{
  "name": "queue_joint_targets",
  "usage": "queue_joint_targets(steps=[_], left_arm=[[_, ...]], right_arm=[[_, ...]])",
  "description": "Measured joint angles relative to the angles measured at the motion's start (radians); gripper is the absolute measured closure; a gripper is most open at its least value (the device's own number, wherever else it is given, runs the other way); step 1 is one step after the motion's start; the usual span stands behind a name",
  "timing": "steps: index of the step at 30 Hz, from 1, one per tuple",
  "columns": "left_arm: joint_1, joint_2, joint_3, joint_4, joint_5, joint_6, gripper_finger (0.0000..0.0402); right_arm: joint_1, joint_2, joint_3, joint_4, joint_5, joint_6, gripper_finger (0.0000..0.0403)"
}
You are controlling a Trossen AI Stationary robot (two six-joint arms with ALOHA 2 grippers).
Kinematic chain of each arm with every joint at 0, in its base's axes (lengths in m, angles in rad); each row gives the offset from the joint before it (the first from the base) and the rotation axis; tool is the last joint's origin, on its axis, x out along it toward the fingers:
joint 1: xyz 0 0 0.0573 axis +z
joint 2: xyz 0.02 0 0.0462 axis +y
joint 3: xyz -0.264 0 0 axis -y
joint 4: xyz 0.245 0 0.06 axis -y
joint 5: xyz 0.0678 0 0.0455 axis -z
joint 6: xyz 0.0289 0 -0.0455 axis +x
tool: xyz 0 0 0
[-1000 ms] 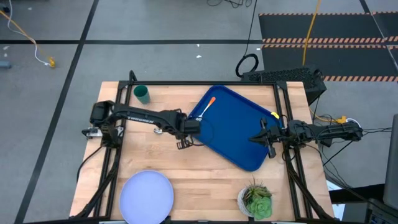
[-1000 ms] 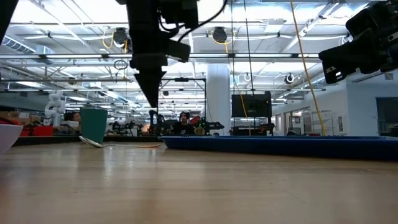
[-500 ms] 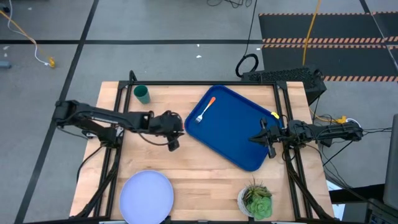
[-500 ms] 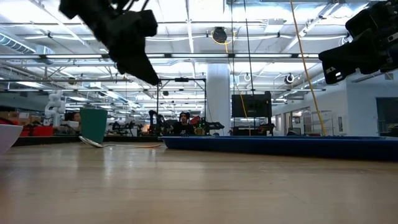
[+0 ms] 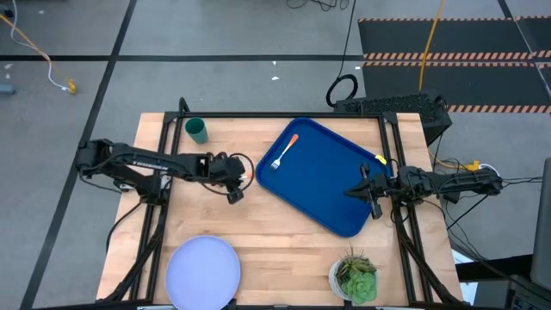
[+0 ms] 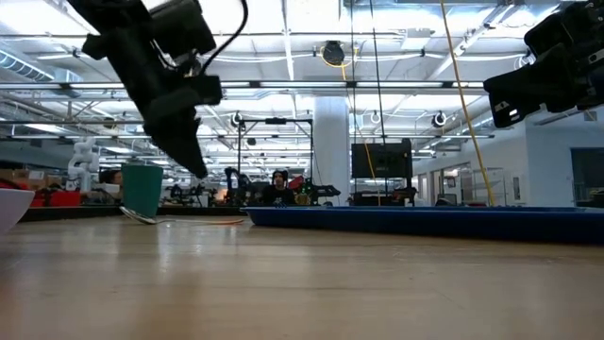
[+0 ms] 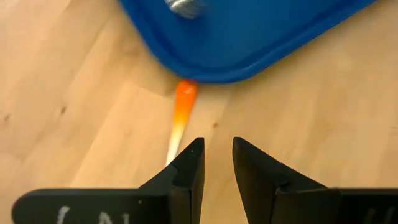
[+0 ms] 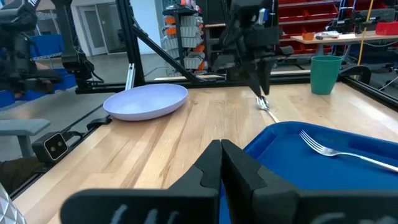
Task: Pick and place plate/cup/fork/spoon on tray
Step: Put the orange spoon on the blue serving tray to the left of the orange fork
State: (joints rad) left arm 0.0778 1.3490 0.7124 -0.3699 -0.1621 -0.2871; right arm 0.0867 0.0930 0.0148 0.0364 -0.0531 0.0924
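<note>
Spoon (image 7: 181, 116) lies on the wood just off the tray (image 5: 331, 185) edge; fork (image 5: 283, 151) sits in the tray. My left gripper (image 5: 234, 195) hovers over the spoon, fingers slightly apart, empty. Right gripper (image 5: 374, 204) closed, empty, at the tray's right rim.

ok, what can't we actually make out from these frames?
- Spoon: high view, the left pincer covers it; left wrist view shows only its blurred orange handle.
- Fork: left wrist view, cut off by the edge.
- Plate: low view, cut off by the edge.
</note>
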Motion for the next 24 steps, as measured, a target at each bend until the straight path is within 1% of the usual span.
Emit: queue_joint_targets(steps=[2,5,7,9,15,18,21,24], left_arm=[[0.017,0.011,0.000,-0.024,0.005,-0.012,0.0316],[0.034,0.034,0.001,-0.018,0.034,-0.010,0.0315],[0.043,0.042,0.000,-0.024,0.056,-0.006,0.0308],[0.049,0.048,0.000,-0.023,0.059,0.000,0.0288],[0.065,0.054,0.000,-0.048,0.039,0.004,0.0193],[0.074,0.054,0.000,-0.083,0.030,0.017,0.0156],[0.081,0.054,0.000,-0.127,0.030,0.026,0.0140],[0.083,0.054,0.000,-0.135,0.030,0.052,0.0143]], right_arm=[[0.000,0.000,0.000,0.000,0.000,0.000,0.0403],[0.000,0.001,0.000,0.000,0.000,0.000,0.0403],[0.000,0.001,0.000,0.000,0.000,0.000,0.0403],[0.000,0.001,0.000,0.000,0.000,0.000,0.0403],[0.000,0.001,0.000,0.000,0.000,0.000,0.0403],[0.000,0.001,0.000,0.000,0.000,0.000,0.0403],[0.000,0.001,0.000,0.000,0.000,0.000,0.0403],[0.000,0.001,0.000,0.000,0.000,0.000,0.0403]])
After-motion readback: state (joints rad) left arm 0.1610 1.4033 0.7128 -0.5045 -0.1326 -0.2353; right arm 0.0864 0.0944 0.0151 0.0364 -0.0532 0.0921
